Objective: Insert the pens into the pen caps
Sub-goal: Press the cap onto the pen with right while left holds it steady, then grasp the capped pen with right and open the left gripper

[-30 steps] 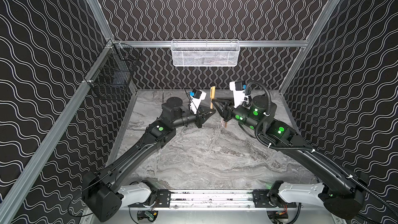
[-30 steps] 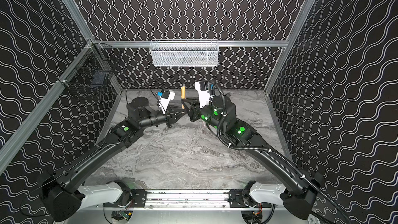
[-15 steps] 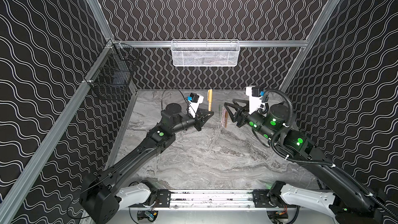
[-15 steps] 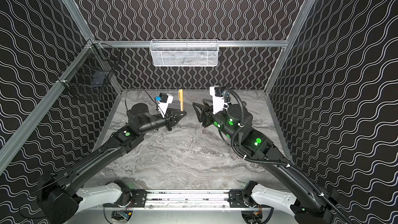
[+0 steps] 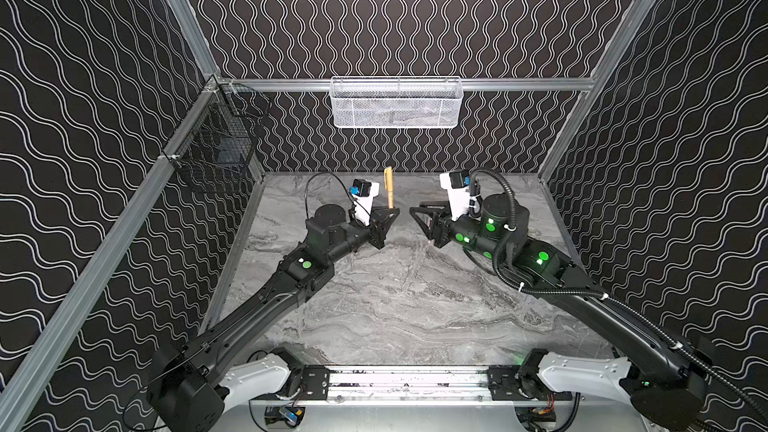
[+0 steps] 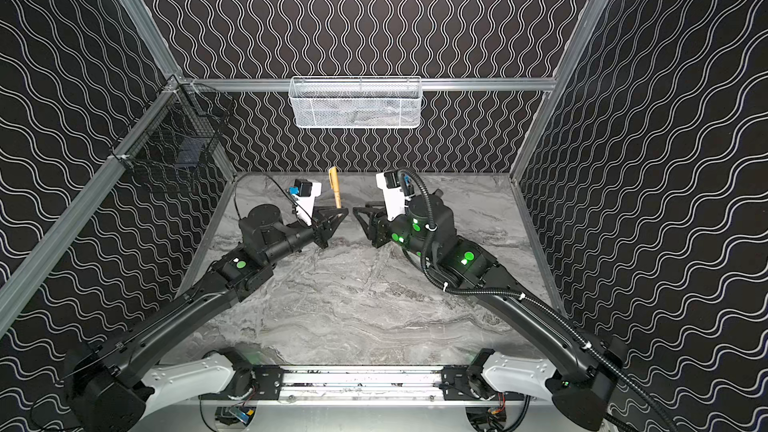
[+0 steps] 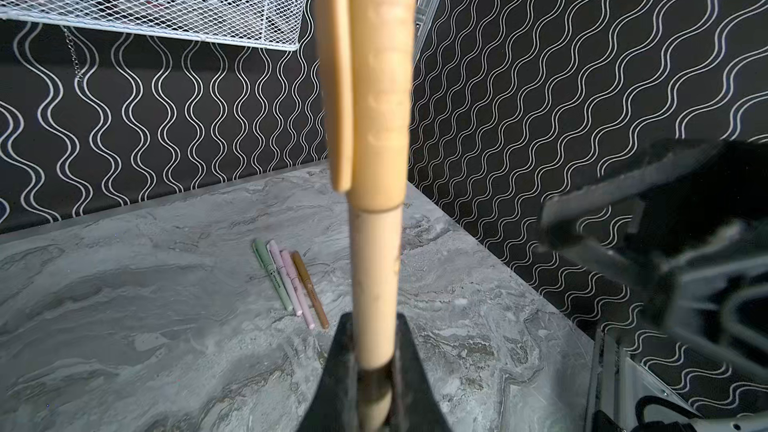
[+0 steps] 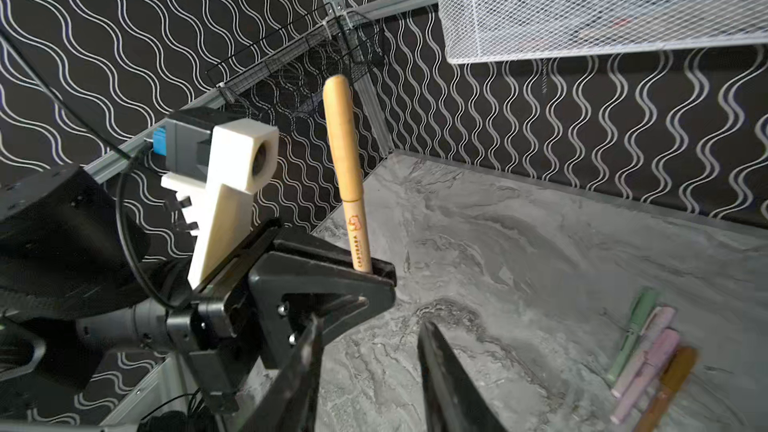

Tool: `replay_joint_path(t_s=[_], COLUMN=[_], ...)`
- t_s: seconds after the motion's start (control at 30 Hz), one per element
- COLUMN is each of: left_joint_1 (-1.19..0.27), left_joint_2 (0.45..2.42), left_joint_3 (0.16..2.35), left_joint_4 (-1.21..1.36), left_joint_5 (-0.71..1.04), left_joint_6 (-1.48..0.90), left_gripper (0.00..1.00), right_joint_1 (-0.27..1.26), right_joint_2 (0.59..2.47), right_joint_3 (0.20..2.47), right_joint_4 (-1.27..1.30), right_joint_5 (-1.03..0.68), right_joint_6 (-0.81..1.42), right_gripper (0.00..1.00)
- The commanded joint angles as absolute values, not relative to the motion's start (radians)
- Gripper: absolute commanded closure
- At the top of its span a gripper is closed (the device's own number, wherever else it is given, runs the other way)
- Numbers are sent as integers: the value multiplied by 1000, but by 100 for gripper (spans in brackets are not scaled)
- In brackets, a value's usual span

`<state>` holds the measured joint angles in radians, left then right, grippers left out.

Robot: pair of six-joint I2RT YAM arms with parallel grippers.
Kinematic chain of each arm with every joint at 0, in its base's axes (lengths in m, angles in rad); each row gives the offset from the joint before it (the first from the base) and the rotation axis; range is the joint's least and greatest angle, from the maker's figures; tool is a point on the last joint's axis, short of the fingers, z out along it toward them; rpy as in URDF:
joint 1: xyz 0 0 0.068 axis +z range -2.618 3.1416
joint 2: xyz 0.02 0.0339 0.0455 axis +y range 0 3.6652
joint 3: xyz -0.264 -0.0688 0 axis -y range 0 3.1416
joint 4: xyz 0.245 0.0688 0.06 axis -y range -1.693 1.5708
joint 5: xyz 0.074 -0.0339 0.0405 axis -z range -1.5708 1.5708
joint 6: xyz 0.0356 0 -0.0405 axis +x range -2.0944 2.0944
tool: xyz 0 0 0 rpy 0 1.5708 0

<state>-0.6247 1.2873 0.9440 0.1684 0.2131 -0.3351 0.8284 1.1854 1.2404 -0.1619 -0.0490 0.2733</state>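
as left jaws hold capped pen (image 5: 388,187) upright, four pens (image 7: 291,284) near table (image 7: 124,305) middle

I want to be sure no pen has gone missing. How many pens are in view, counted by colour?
Green pen: 1
Pink pens: 2
Tan-brown: 2, the brown pen in the row on the table and the tan pen upright in the left gripper
Total: 5

Surface (image 7: 124,326), grey marbled: four capped pens (image 7: 286,282) in one close row; green pen (image 7: 272,276), two pink beside it, brown farthest from it.
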Motion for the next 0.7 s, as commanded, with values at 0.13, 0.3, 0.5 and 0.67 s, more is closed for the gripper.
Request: replay_joint_path(t_s=[0.13,0.3,0.5,0.67], left_joint_1=[-624,-624,-623,-624], left_joint_2=[1293,1295,1291,1290], left_joint_3=[940,941,937,936], left_joint_4=[218,230,242,247], left_joint_5=[226,257,276,284], left_joint_6=[-345,-349,-349,-350], left_gripper=[100,100,100,100], right_joint_1=[829,829,825,822], right_joint_2=[1225,1261,1357,1414], right_joint_3=[1265,1305,1388,1409], right_joint_4=[-131,-91,-103,-98], right_joint_5=[-141,-131,-76,-97], right_joint_6=[286,261,213,217], right_gripper=[61,61,61,65])
